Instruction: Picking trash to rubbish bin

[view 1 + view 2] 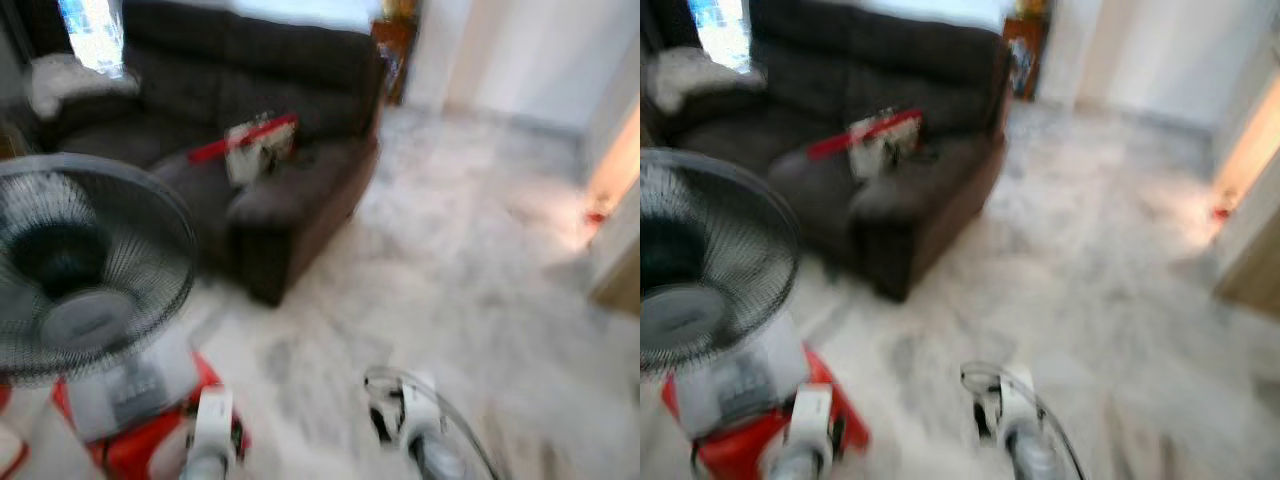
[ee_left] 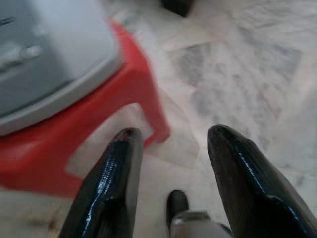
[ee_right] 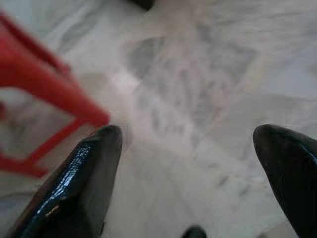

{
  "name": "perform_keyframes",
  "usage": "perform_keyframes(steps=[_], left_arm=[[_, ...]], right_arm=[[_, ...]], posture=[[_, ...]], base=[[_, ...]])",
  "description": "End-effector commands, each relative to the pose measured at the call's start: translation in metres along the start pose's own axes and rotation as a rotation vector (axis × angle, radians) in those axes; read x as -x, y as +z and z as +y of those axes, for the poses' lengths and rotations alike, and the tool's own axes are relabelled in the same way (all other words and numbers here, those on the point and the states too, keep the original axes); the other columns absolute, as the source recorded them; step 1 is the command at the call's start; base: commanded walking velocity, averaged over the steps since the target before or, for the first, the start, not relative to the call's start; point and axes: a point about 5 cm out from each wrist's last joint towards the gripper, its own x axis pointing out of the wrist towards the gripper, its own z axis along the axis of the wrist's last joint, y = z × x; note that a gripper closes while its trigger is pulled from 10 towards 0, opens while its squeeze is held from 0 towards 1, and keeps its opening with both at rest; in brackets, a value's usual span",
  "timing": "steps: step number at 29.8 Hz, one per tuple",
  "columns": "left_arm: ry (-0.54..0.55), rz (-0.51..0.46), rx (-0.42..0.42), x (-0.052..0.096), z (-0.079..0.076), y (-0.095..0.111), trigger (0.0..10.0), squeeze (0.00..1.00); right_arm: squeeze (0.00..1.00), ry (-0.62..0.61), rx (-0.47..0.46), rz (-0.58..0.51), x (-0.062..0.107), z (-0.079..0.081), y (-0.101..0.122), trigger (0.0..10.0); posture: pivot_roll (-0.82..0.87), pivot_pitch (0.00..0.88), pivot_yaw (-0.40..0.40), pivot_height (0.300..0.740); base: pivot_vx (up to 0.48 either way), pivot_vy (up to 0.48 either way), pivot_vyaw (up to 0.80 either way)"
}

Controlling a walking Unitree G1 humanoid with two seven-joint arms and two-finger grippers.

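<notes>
The head views are blurred. A crumpled white item with a red strip (image 1: 255, 145) lies on the seat of a dark sofa (image 1: 300, 200), far ahead to the left. My two arms hang low at the bottom of the head views, the left arm (image 1: 212, 430) beside a red stool and the right arm (image 1: 405, 410) over bare floor. In the left wrist view my left gripper (image 2: 171, 136) is open above the floor, next to the stool's leg, with nothing between its fingers. My right gripper (image 3: 188, 131) is wide open over marble tiles and holds nothing.
A standing fan (image 1: 85, 265) sits on a red stool (image 1: 150, 445) close on my left. A white cloth (image 1: 65, 80) lies on the sofa's far arm. Pale marble floor (image 1: 450, 260) stretches ahead and right toward a bright doorway (image 1: 610, 170).
</notes>
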Motion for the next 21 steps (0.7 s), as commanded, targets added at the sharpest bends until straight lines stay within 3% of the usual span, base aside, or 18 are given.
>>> perform_keyframes(steps=[1, 21], left_arm=[[0.01, 0.34, 0.054, 0.0181, 0.0305, -0.0543, 10.0, 0.0], [0.009, 0.327, 0.043, 0.0172, 0.0318, -0.0522, 10.0, 0.0]], right_arm=[[0.0, -0.376, -0.485, -0.004, 0.0323, -0.1, -0.0281, 10.0], [0.0, -0.375, -0.49, 0.015, 0.0331, -0.0957, -0.0353, 10.0]], posture=[[-0.04, 0.0, 0.044, 0.74], [-0.03, 0.0, 0.05, 0.74]], base=[[0.0, 0.0, 0.8], [0.0, 0.0, 0.8]])
